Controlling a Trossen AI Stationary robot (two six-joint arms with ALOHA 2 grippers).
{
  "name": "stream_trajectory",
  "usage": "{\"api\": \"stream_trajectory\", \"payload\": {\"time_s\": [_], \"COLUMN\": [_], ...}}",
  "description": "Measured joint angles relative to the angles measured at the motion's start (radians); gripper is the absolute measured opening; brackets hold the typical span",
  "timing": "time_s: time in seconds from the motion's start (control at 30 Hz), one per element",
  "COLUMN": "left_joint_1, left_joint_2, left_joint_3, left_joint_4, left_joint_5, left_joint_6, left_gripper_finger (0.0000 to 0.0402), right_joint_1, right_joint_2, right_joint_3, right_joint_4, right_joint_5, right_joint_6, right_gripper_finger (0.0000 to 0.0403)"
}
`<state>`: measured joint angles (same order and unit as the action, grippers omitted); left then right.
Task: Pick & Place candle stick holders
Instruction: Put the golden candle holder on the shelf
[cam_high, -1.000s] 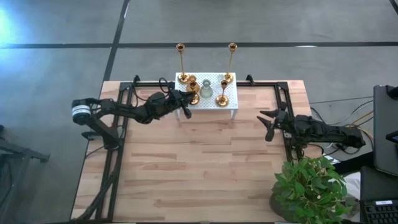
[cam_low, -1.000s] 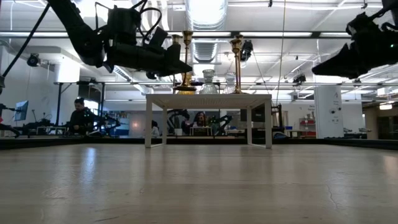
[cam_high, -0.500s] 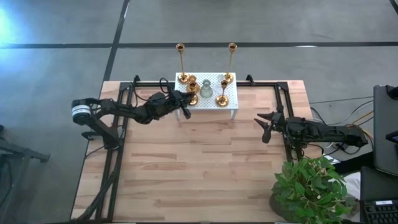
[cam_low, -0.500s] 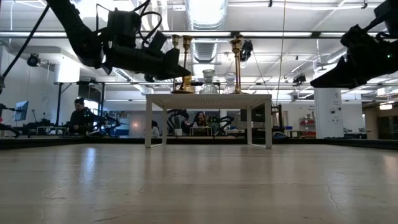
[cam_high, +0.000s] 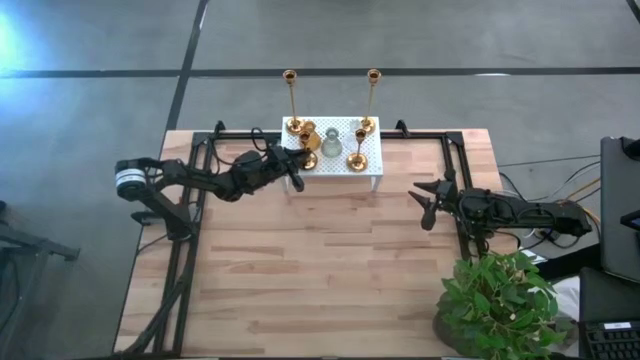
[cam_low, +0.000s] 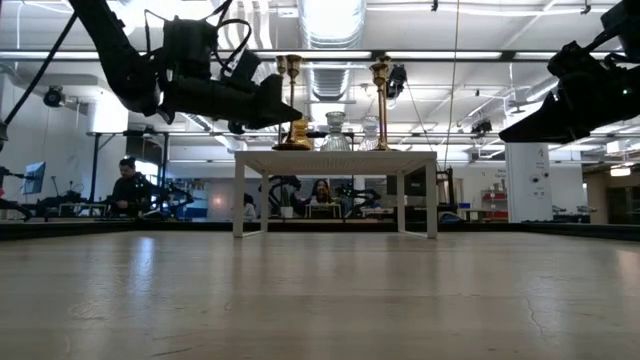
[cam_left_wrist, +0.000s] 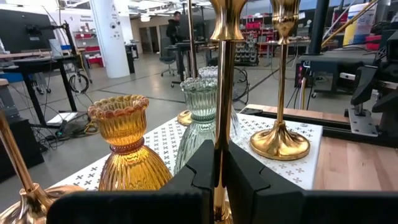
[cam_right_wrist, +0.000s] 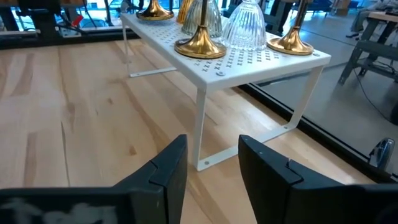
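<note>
A white perforated rack (cam_high: 343, 127) at the table's far edge carries the candle stick holders: two tall brass sticks (cam_high: 291, 100) (cam_high: 371, 100), an amber glass one (cam_left_wrist: 127, 149), a grey-green glass one (cam_left_wrist: 200, 106), a clear glass one and two shorter brass ones (cam_left_wrist: 280, 134). My left gripper (cam_high: 299, 163) reaches level over the rack's left end and is shut on a thin brass holder (cam_high: 309, 157). My right gripper (cam_high: 428, 205) hangs open near the table's right edge, well away from the rack, with nothing between its fingers (cam_right_wrist: 168, 168). My left gripper pinches the thin brass holder's shaft (cam_left_wrist: 219, 134) between its two fingers (cam_left_wrist: 200, 171). The fingers come level from the table's left side and lie across the shaft. The holder stands upright. Its base rests on the rack.
The other holders stand close around the held one on the rack (cam_right_wrist: 261, 62). A potted green plant (cam_high: 500, 305) sits at the table's near right corner. Black frame rails (cam_high: 190, 250) run along the table's left, far and right sides. Bare wood (cam_high: 320, 270) fills the middle.
</note>
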<state>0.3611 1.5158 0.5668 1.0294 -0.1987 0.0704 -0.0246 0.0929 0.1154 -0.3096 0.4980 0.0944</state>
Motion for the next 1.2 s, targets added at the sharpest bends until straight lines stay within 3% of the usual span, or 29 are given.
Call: {"api": "stream_trajectory", "payload": {"time_s": [0.8, 1.2], "left_joint_1": [0.035, 0.041], "left_joint_2": [0.0, 0.0], "left_joint_3": [-0.001, -0.001], "left_joint_4": [-0.026, -0.039], "left_joint_5": [0.086, 0.086], "left_joint_6": [-0.045, -0.044], "left_gripper_finger": [0.0021, 0.0021], "right_joint_1": [0.0, 0.0], "right_joint_2": [0.001, 0.001], "right_joint_3": [0.0, 0.0], "right_joint_4": [0.0, 0.0], "right_joint_5": [0.0, 0.0], "right_joint_6": [0.001, 0.0], "right_gripper_finger": [0.0109, 0.0123]}}
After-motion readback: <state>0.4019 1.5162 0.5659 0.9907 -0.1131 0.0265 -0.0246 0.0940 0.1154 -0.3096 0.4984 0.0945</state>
